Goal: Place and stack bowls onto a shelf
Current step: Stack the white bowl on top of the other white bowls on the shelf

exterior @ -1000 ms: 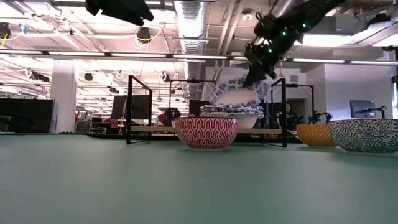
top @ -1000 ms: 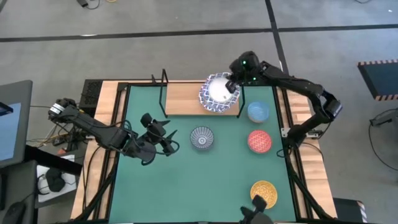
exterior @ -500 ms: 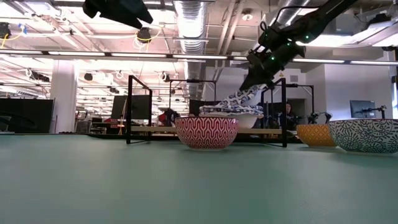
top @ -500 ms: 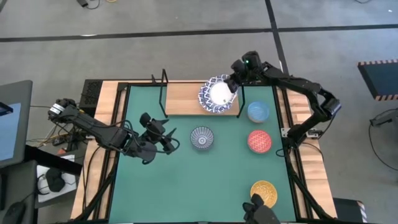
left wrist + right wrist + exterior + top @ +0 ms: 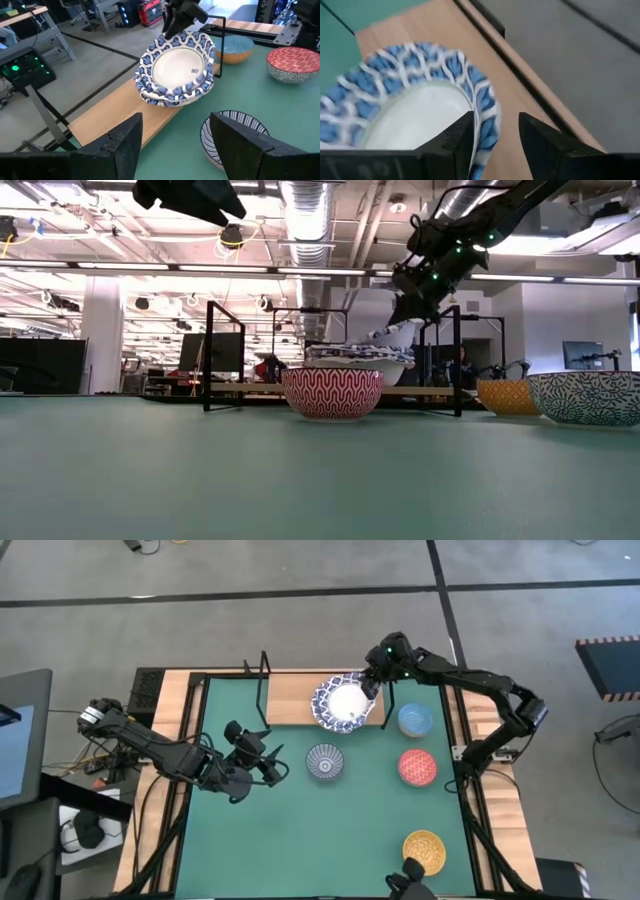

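A stack of wide blue-and-white bowls (image 5: 345,703) stands on the right end of the wooden shelf (image 5: 295,700). The top bowl (image 5: 177,70) lies in the stack, its rim a little higher on the gripper's side (image 5: 392,334). My right gripper (image 5: 372,681) is open at that bowl's far-right rim, one finger inside and one outside (image 5: 495,137). My left gripper (image 5: 268,766) hovers open over the green mat, left of the grey-blue patterned bowl (image 5: 325,761), with nothing between its fingers. My right gripper straddles the top bowl's far-right rim (image 5: 484,116), slanting down from the far right. The inner finger (image 5: 459,137) lies close against the rim's inside, and a gap shows before the outer finger (image 5: 540,137). Whether a finger touches the rim, I cannot tell.
The light blue bowl (image 5: 415,720), the red bowl (image 5: 417,767) and the yellow-gold bowl (image 5: 424,848) stand in a row along the mat's right side. Black upright posts (image 5: 264,690) mark the shelf's left end, another (image 5: 389,700) its right. The shelf's left part is bare.
My right gripper has come down a little toward the stack with the top bowl. The bowl, lifted and steeply tilted a second ago, has tipped back almost level and sunk into the stack, shifting slightly toward the near left.
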`<act>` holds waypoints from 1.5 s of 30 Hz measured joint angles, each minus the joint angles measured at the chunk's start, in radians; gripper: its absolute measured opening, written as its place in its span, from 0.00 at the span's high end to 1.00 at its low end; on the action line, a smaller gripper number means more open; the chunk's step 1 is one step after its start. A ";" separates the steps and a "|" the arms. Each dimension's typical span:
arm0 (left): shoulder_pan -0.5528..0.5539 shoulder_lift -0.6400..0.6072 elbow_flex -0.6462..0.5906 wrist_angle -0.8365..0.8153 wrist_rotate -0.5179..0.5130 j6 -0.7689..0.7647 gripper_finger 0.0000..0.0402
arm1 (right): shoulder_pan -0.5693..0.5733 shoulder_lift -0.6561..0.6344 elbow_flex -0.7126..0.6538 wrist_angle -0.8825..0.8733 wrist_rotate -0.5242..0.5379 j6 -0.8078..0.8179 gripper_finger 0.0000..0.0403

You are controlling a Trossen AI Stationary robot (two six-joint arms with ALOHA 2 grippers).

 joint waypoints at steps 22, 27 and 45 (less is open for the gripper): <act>0.005 0.000 0.000 -0.026 0.009 -0.019 0.46 | 0.082 0.035 -0.002 0.033 0.131 -0.107 0.62; 0.006 0.000 0.000 -0.037 0.009 -0.022 0.46 | 0.095 0.022 0.000 0.073 0.113 -0.142 0.62; 0.007 0.000 0.000 -0.066 0.011 -0.064 0.46 | 0.269 0.017 0.045 0.066 0.048 -0.258 0.62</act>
